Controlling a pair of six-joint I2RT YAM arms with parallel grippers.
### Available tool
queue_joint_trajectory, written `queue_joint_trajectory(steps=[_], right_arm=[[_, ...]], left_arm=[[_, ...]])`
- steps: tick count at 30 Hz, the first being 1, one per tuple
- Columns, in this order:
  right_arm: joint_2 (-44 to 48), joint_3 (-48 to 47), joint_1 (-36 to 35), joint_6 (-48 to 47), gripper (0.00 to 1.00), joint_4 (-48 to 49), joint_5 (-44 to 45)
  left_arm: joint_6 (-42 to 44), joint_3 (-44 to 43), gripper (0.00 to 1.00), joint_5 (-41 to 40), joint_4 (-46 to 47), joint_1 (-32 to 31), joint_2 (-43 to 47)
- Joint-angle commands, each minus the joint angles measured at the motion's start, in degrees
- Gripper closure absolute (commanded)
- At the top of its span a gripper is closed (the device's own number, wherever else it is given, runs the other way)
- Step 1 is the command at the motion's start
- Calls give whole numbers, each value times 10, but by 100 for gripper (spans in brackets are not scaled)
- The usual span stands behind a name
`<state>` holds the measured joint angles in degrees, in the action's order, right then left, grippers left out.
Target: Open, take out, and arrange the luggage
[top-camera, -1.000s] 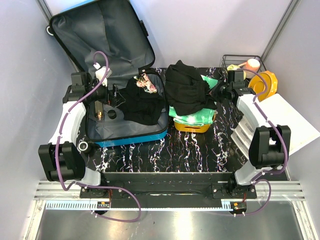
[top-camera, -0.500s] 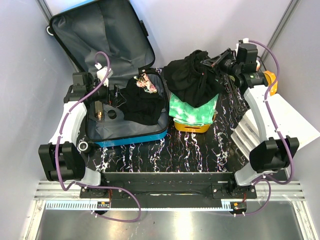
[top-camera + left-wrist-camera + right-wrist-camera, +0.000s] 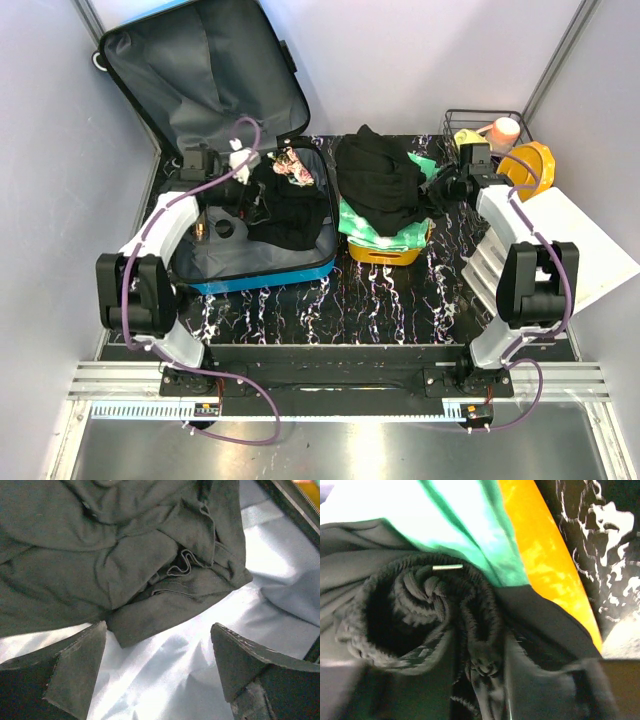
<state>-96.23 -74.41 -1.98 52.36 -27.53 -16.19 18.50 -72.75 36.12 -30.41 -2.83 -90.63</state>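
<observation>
The left gripper (image 3: 157, 645) holds its fingers wide apart inside the open bright blue hard-shell suitcase (image 3: 262, 277) lying beneath them, the crumpled black garment (image 3: 100, 555) just ahead of their tips, seemingly lined up for a pinch; the right gripper (image 3: 443, 188) presses into bunched black cloth (image 3: 435, 615) atop the orange plastic basket (image 3: 385, 256), and whether it is clamped I cannot tell.

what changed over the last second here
The right gripper hoisted the black garment above the orange basket, then brought it back down onto the green cloth; whether it has let go is unclear. The left gripper, jaws open, slid to its right across the luggage to the dark clothes inside. The luggage and the orange basket stayed put.
</observation>
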Motion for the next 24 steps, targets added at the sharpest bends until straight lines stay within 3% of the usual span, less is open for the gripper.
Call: queue_joint_trajectory(steps=[1,5,12,16,24], right_arm=[[16,-77,1,-85,35,33,8],[25,-133,2,-138,17,34,20],[47,-171,2,-241,0,34,19],[61,-185,2,-312,0,55,6],[69,-192,2,-307,0,89,-72]], left_arm=[[85,-23,14,-42,0,-45,-38],[139,-23,16,-54,18,-83,-79],[260,-48,20,-69,8,-112,-133],[234,-78,33,-1,9,-99,-123],[231,-160,39,46,44,-89,-144]])
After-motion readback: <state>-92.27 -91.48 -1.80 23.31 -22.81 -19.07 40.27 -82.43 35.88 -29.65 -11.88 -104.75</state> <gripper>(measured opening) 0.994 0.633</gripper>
